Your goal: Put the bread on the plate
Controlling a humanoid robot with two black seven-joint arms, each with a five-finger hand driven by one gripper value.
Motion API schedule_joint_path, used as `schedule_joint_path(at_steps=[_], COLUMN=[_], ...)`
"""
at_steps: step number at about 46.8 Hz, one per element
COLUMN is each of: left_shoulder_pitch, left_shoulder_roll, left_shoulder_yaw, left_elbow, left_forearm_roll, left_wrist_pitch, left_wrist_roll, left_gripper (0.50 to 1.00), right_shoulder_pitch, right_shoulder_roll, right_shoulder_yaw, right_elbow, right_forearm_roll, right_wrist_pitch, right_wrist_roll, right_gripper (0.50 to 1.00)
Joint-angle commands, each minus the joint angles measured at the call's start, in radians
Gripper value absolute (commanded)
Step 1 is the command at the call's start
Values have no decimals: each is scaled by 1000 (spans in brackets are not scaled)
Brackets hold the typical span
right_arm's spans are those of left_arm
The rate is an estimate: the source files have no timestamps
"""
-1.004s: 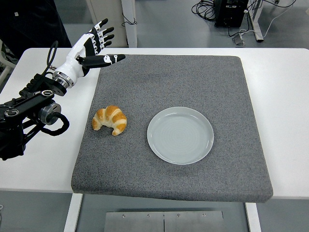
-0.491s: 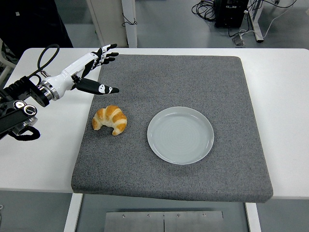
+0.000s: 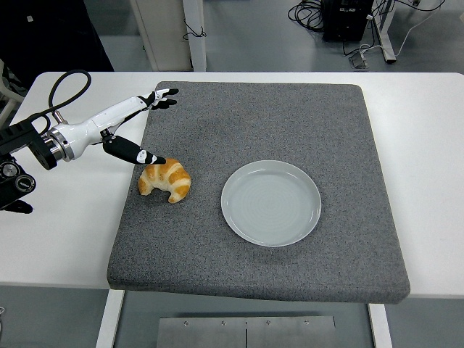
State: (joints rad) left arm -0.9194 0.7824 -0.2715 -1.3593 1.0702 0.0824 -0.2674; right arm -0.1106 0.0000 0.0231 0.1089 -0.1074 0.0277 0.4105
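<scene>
A golden croissant (image 3: 165,180) lies on the left part of the grey mat (image 3: 290,116). A round pale grey plate (image 3: 270,202) sits on the mat to the croissant's right, with nothing on it. My left hand (image 3: 148,127) reaches in from the left edge, just above and behind the croissant. Its fingers (image 3: 161,97) are spread wide and its thumb tip (image 3: 151,159) hovers at the croissant's top left edge. The hand holds nothing. No right arm shows.
The mat covers most of the white table (image 3: 428,130). A black cloth hangs at the top left. Cables and a black box (image 3: 348,18) lie on the floor beyond the table.
My left hand has come down and forward from above the mat's far left corner toward the croissant, its thumb now close to the bread. Croissant and plate have not moved.
</scene>
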Motion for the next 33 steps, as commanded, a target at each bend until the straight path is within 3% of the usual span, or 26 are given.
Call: schedule_joint_path(at_steps=[1, 10, 22, 33], left_shoulder_pitch=[5, 42, 83, 83], left_shoulder_roll=[9, 9, -18, -37], left_shoulder_yaw=[0, -2, 0, 5], left_elbow=[-3, -6, -4, 5], left_forearm_roll=[20, 103, 165, 223], left_wrist_pitch=[0, 3, 76, 89], left_wrist_roll=[-4, -6, -7, 7], left_gripper=[968, 968, 968, 968], right_shoulder_pitch=[0, 0, 0, 0], right_shoulder_roll=[0, 0, 0, 0], right_shoulder_yaw=[0, 0, 0, 0], right_elbow=[0, 0, 0, 0], right_forearm_roll=[0, 0, 0, 0], right_wrist_pitch=[0, 0, 0, 0], right_wrist_roll=[-1, 1, -1, 1], right_gripper=[1000, 1000, 1000, 1000])
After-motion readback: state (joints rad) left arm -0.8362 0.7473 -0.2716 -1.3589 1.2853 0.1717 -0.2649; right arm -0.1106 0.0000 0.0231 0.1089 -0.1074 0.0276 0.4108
